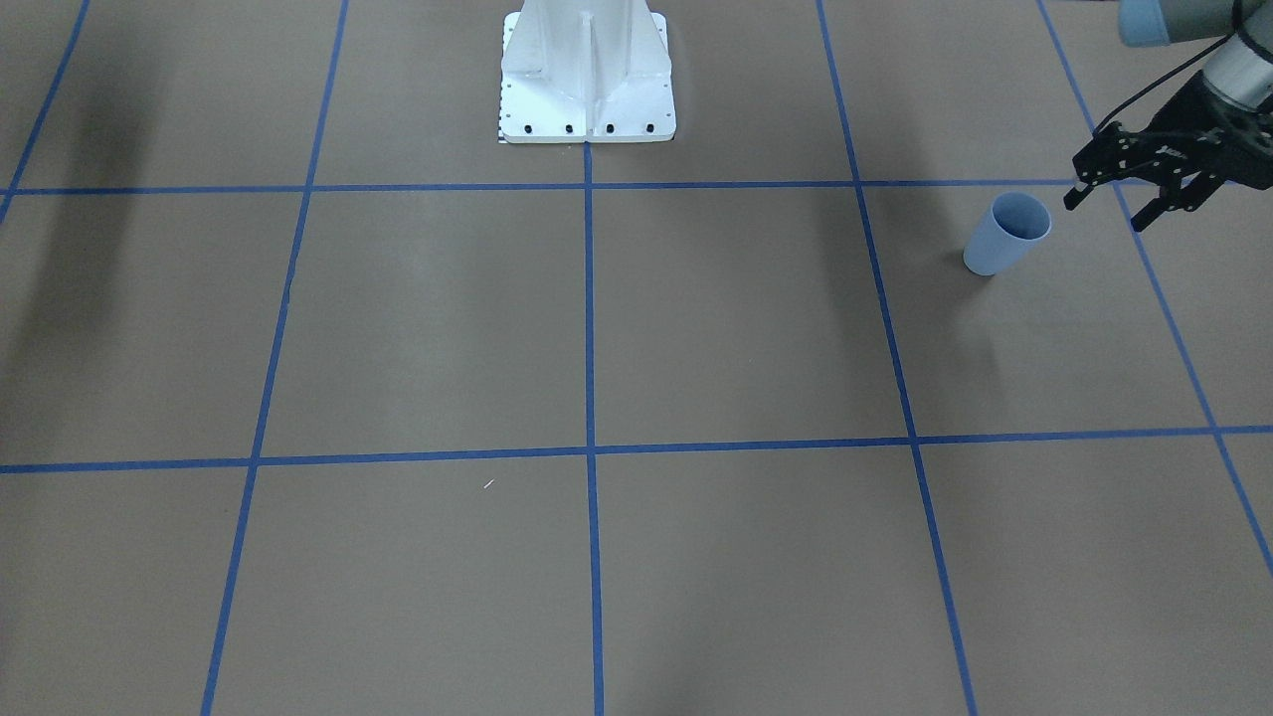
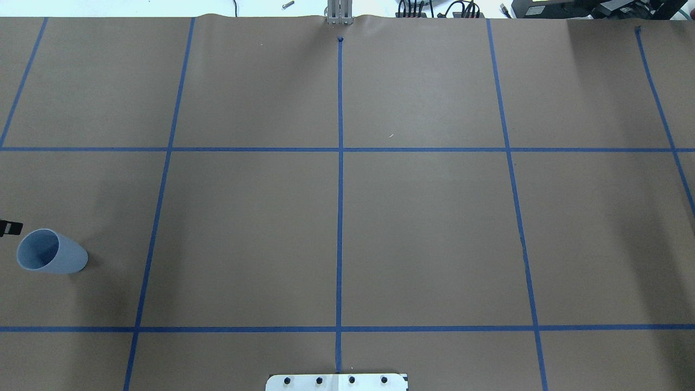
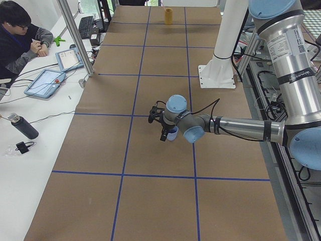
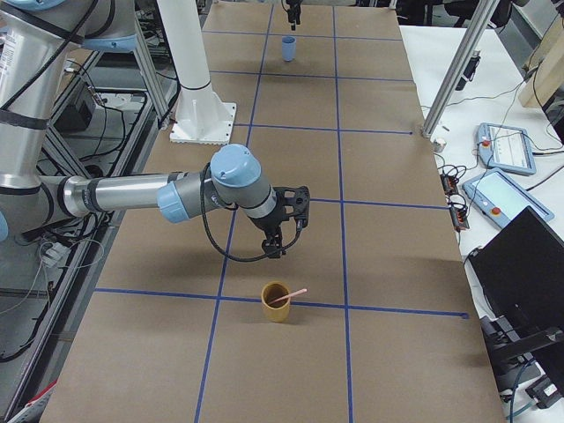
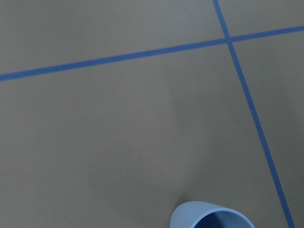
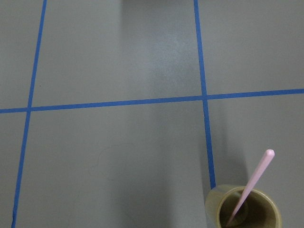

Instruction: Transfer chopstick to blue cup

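The pale blue cup (image 1: pixel 1006 234) stands upright near the table's left end; it also shows in the overhead view (image 2: pixel 51 251), the left wrist view (image 5: pixel 211 217) and, far off, the right-side view (image 4: pixel 288 48). My left gripper (image 1: pixel 1104 214) hovers just beside its rim, open and empty. A pale pink chopstick (image 6: pixel 251 185) leans in a yellow-brown cup (image 6: pixel 243 209) at the table's other end, also in the right-side view (image 4: pixel 286 296). My right gripper (image 4: pixel 280 238) hangs above the table just short of that cup; it is open.
The white robot pedestal (image 1: pixel 587 80) stands at the table's middle back edge. A tiny white speck (image 1: pixel 488 484) lies on the brown paper. An operator (image 3: pixel 20 35) sits at a side bench with tablets (image 3: pixel 47 83). An aluminium post (image 3: pixel 75 37) stands at the table's edge.
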`<control>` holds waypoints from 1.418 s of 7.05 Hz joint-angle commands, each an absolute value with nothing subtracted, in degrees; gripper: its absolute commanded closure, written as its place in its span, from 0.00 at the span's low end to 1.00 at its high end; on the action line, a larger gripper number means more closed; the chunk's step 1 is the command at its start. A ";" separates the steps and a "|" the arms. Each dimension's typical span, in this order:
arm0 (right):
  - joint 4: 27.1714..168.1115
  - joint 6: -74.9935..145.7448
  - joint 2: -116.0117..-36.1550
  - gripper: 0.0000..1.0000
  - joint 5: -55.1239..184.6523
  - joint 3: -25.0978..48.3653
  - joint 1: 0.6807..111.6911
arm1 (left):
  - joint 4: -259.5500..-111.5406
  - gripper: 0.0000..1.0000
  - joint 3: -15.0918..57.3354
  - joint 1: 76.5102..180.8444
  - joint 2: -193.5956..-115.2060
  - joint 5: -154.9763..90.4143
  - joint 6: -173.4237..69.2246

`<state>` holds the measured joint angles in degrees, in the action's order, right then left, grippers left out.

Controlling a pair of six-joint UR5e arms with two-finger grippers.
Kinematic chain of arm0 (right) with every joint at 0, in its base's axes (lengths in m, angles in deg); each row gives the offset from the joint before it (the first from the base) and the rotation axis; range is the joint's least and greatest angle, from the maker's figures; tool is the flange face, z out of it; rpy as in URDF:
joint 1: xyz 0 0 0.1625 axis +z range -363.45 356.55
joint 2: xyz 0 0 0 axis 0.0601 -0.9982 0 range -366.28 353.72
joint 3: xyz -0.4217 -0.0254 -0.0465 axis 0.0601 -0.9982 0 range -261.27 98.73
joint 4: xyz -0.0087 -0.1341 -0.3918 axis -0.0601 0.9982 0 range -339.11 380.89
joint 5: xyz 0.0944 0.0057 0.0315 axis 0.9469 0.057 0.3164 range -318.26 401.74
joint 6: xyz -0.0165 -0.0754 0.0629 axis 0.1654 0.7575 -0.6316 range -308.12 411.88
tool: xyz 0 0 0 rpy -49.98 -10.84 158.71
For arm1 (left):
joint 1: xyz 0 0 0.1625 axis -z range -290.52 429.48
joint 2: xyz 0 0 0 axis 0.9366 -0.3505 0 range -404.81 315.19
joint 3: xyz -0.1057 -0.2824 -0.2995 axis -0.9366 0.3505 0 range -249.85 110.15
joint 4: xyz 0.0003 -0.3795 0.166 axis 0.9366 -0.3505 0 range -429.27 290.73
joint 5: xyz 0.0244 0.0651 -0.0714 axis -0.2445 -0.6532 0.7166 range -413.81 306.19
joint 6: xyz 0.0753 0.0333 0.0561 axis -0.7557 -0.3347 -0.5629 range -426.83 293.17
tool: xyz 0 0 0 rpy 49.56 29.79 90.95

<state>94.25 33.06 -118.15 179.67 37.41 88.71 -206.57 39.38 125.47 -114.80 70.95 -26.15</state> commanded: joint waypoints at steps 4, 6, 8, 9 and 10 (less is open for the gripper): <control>94.28 32.98 -118.16 0.00 179.64 37.47 88.66 | -207.52 0.85 37.12 117.13 -115.29 65.54 -24.55; 94.11 32.98 -118.16 0.00 179.64 37.47 88.66 | -209.69 1.00 37.38 117.03 -115.56 66.06 -24.82; 94.11 32.98 -118.07 0.00 179.64 37.47 88.66 | -209.54 1.00 41.22 117.73 -116.52 70.78 -24.12; 94.11 32.98 -118.16 0.00 179.64 37.47 88.66 | -208.50 1.00 41.94 117.73 -119.22 70.99 -22.55; 94.02 32.98 -118.16 0.00 179.64 37.47 88.66 | -203.87 1.00 42.12 117.47 -125.60 70.73 -15.92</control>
